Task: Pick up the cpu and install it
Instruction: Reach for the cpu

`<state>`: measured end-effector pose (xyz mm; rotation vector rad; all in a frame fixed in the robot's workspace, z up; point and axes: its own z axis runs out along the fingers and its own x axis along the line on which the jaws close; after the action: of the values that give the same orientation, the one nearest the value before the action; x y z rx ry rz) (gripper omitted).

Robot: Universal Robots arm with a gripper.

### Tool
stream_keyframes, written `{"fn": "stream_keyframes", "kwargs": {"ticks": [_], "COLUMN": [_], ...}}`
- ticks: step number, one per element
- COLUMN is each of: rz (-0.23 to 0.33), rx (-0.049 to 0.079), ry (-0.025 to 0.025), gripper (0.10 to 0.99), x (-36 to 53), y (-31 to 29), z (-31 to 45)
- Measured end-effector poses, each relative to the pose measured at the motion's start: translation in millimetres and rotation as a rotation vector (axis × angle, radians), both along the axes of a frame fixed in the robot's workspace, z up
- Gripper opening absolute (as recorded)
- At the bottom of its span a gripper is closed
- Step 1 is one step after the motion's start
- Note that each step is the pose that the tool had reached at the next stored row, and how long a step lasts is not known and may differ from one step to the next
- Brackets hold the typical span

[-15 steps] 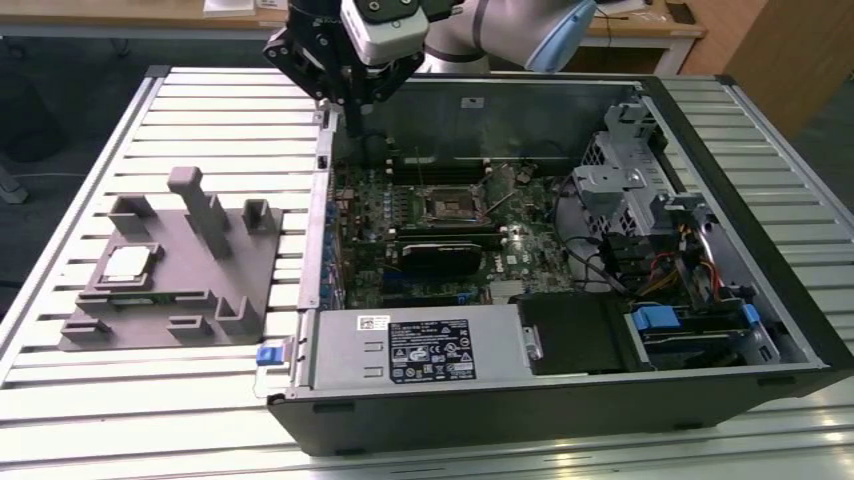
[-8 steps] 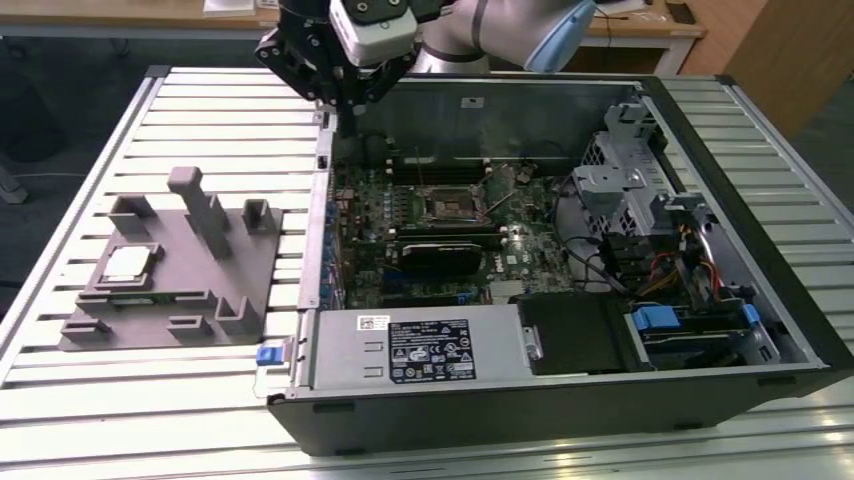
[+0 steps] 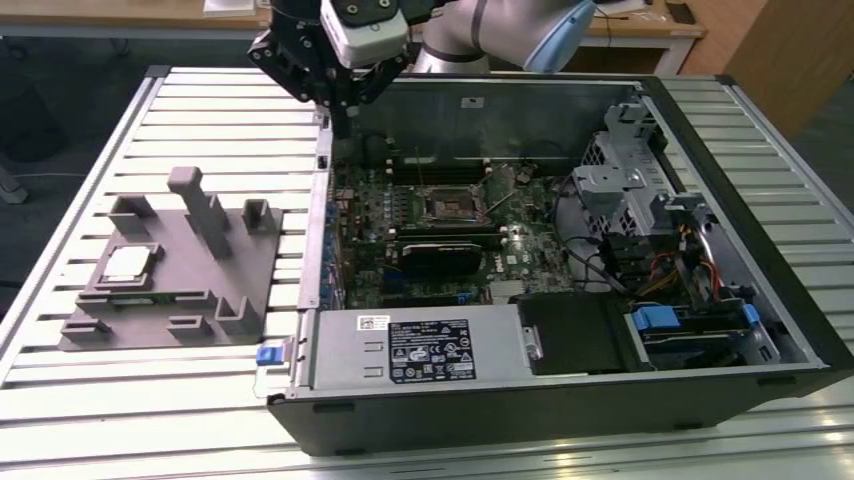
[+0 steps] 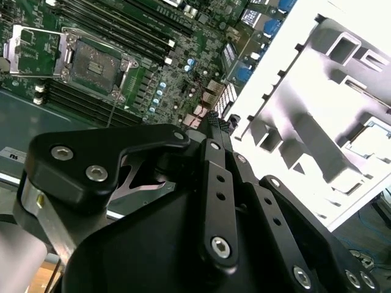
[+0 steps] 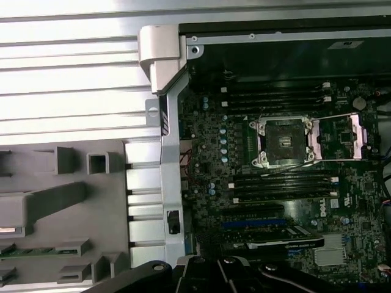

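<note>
1. The cpu [image 3: 127,263] lies flat in a square recess of the grey block [image 3: 200,290], pale top up. The block sits on the slatted table [image 3: 200,130] at the exterior view's left, just beside the open computer case [image 3: 561,400].
2. From the exterior view we get the whole layout. The claw [image 3: 343,122] hangs above the case's far wall, near the corner closest to the block. It is well apart from the cpu and touches nothing.
3. The first wrist view looks down on the socket [image 5: 284,140] on the circuit board [image 5: 244,201]. Its metal lid [image 5: 351,134] is swung open to one side and its dark centre is bare. That view also takes in part of the grey block [image 5: 61,207] and the table slats [image 5: 73,79].
4. The second wrist view gives us the claw [image 4: 217,119] close up from behind. Past it, the cpu [image 4: 372,140] shows as a pale square in the washed-out block [image 4: 305,122], and the socket [image 4: 95,61] lies on the other side.
5. As far as we can see, the claw's fingers are together at the tips, with nothing between them.
</note>
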<state>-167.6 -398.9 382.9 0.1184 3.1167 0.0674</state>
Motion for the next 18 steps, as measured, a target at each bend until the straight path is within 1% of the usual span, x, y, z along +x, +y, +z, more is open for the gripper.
{"fn": "stream_keyframes", "kwargs": {"ticks": [18], "rz": [0.000], "rx": [0.000], "ry": [0.0066], "gripper": [0.106], "x": [-5.4], "y": [0.0], "z": [-3.3]}}
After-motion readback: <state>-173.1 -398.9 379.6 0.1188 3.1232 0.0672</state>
